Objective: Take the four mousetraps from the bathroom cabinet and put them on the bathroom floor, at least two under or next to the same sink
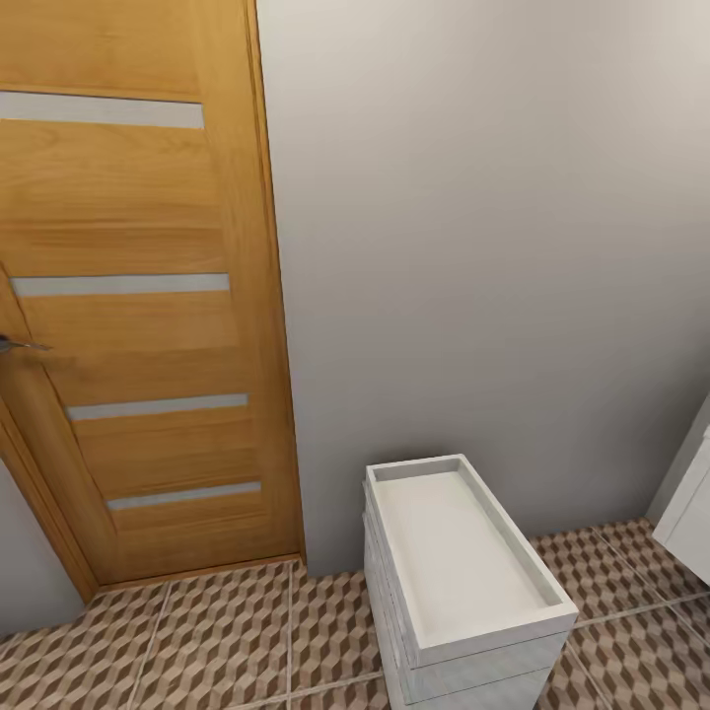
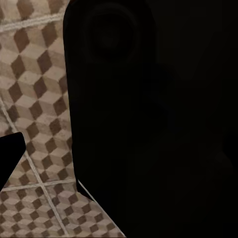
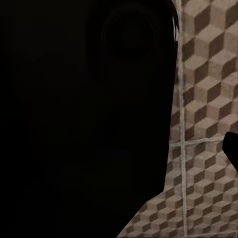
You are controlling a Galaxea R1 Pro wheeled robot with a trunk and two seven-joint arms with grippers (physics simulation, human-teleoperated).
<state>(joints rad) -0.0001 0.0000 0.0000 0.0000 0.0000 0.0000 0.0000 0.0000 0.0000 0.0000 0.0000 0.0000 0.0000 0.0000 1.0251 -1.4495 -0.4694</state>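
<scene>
1. The head view looks down at a corner of the bathroom, where a plain grey wall [image 1: 473,247] meets the bathroom floor [image 1: 227,631], tiled in large squares with a brown and beige cube pattern and thin pale grout lines
2. A tall orange wooden door [image 1: 138,296] with four grey horizontal stripes stands at the left of that view, shut in its frame, with a metal handle [image 1: 20,344] poking in from the left edge
3. A small white drawer unit [image 1: 463,592] with a tray-like top stands on the tiles against the wall, just right of the door; its top is bare white
4. At the far right edge a slice of another white piece of furniture [image 1: 690,503] comes into view, well apart from the drawer unit
5. The left wrist view looks onto the same cube-patterned tiles [image 2: 34,99], with a large black body of the robot [image 2: 153,119] covering most of the picture and a small black tip [image 2: 9,158] at one edge
6. The right wrist view is much the same: a black mass [image 3: 84,114] over most of it, a strip of tiled floor [image 3: 203,99] beside it, and a dark sliver [image 3: 232,148] at the edge
7. Whether either end effector is spread or pressed together I cannot tell from these dark slivers
</scene>
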